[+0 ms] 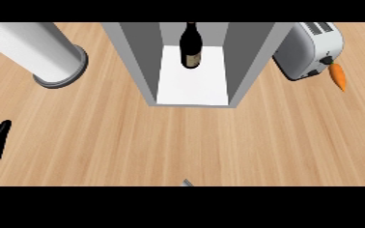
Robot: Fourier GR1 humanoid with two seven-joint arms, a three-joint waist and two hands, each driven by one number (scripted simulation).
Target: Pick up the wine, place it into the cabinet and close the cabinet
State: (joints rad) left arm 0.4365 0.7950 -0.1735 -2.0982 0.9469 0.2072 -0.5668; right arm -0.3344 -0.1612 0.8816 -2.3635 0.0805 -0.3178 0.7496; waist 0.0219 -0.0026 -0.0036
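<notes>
Head view | wine bottle (189, 41) stood inside open cabinet (133, 53) | tan label (190, 59) unreadable | left hand (4, 136) a black sliver at left edge, spread or curled could not be told

Looking steeply down on a pale wooden counter (107, 140), its grain running up and down the view under even light. At upper left stands a white cylinder (43, 53) with a dark grey ring at its base. Over at upper right sits a white toaster (310, 48), slots on top, with an orange carrot (339, 76) just beside its lower corner.
</notes>
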